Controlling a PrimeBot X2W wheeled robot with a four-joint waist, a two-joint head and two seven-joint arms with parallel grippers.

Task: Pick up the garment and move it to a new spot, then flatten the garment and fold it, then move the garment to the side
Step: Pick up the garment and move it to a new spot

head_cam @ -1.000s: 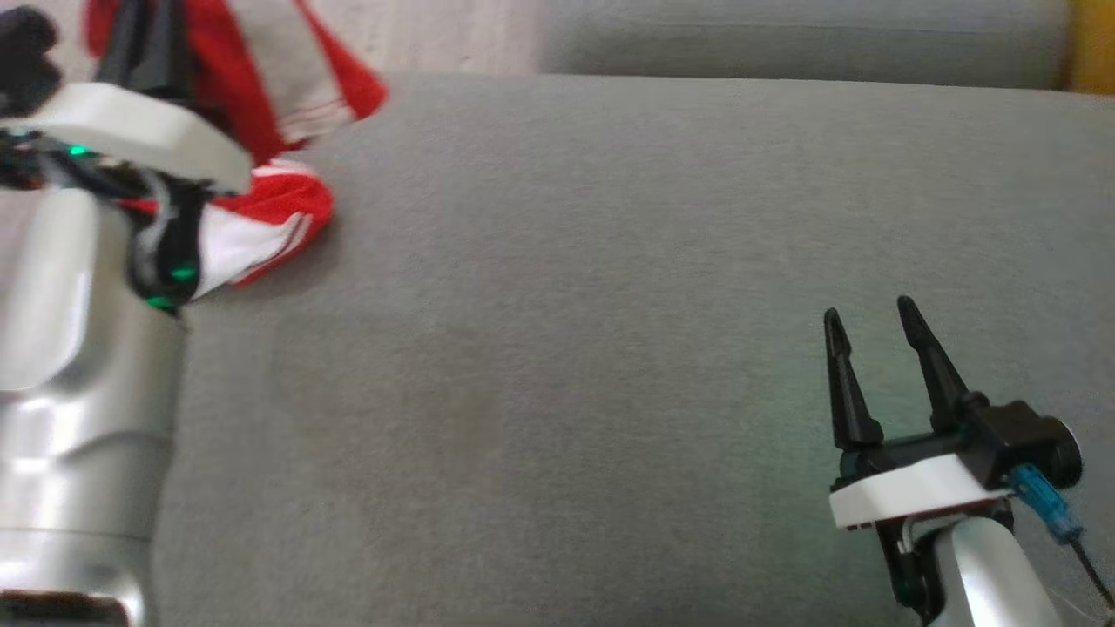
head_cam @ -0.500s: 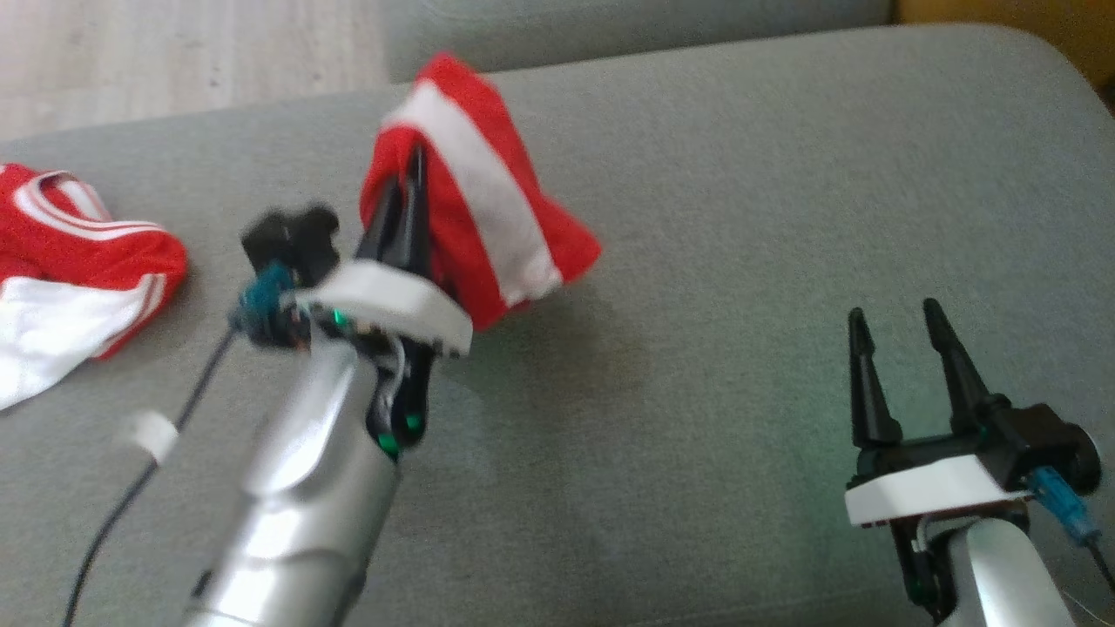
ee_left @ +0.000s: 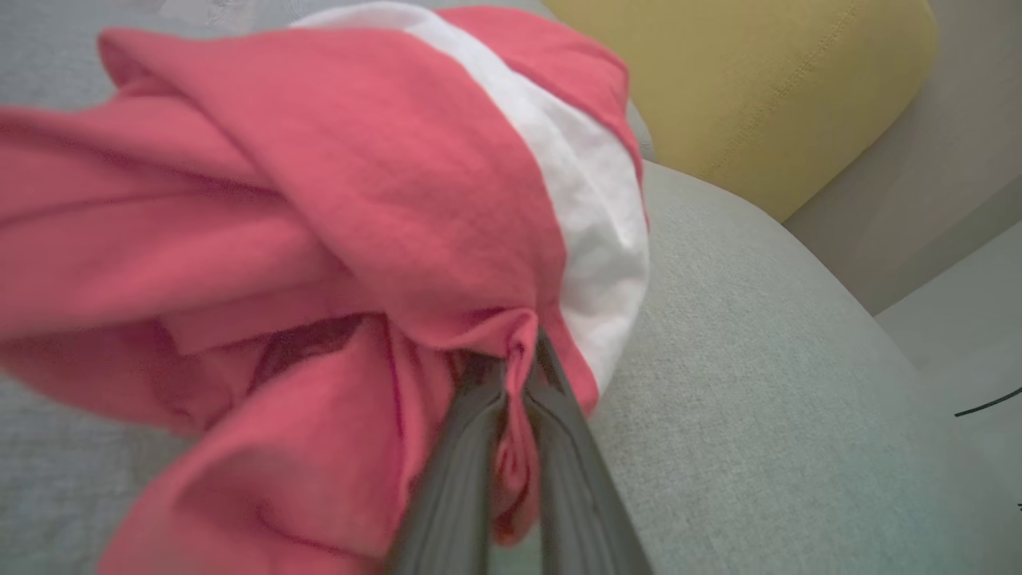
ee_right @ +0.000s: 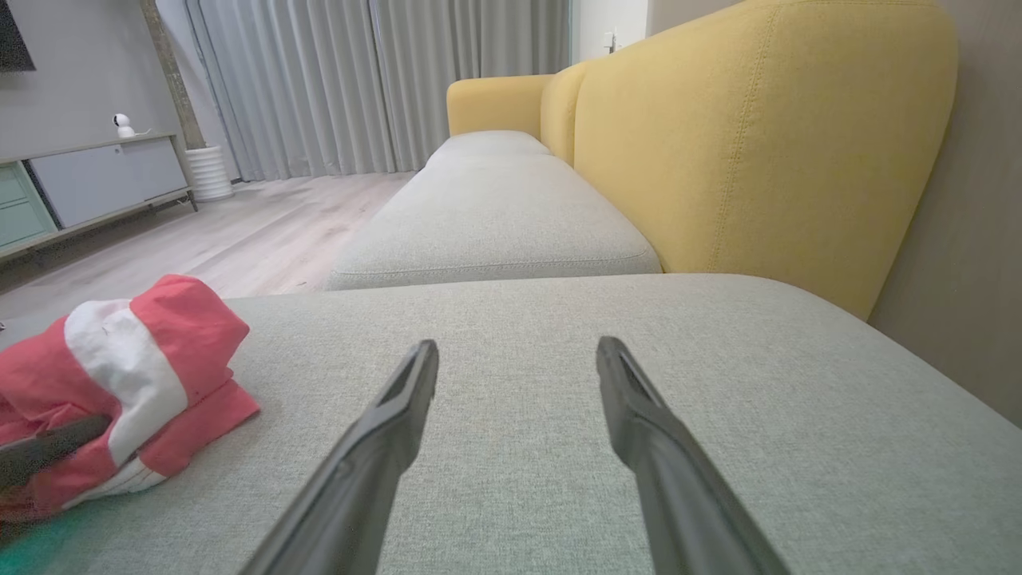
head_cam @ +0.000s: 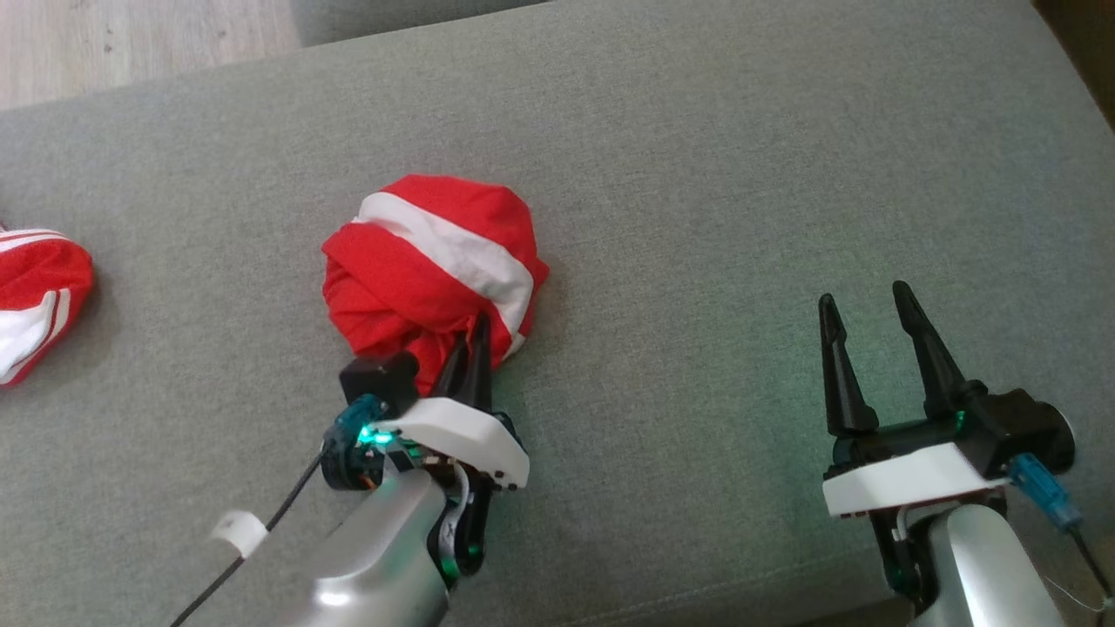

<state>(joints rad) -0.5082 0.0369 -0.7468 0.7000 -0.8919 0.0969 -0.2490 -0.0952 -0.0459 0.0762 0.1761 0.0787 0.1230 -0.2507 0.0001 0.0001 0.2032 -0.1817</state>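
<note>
The garment (head_cam: 431, 261), a crumpled red bundle crossed by one broad white band, lies left of centre in the head view on the grey sofa seat (head_cam: 740, 174), with the left end effector (head_cam: 475, 335) clamped on its near edge. Two red-and-white pieces are in sight, the second garment (head_cam: 35, 296) lying at the far left edge, well apart. The right end effector (head_cam: 862, 294), at the lower right, has its fingers apart.

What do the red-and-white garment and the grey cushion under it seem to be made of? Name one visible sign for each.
Garment: soft, thin cloth, probably a jersey knit, matte; it crumples into loose folds. Grey cushion: woven upholstery fabric, matte; a fine speckled weave shows.
</note>
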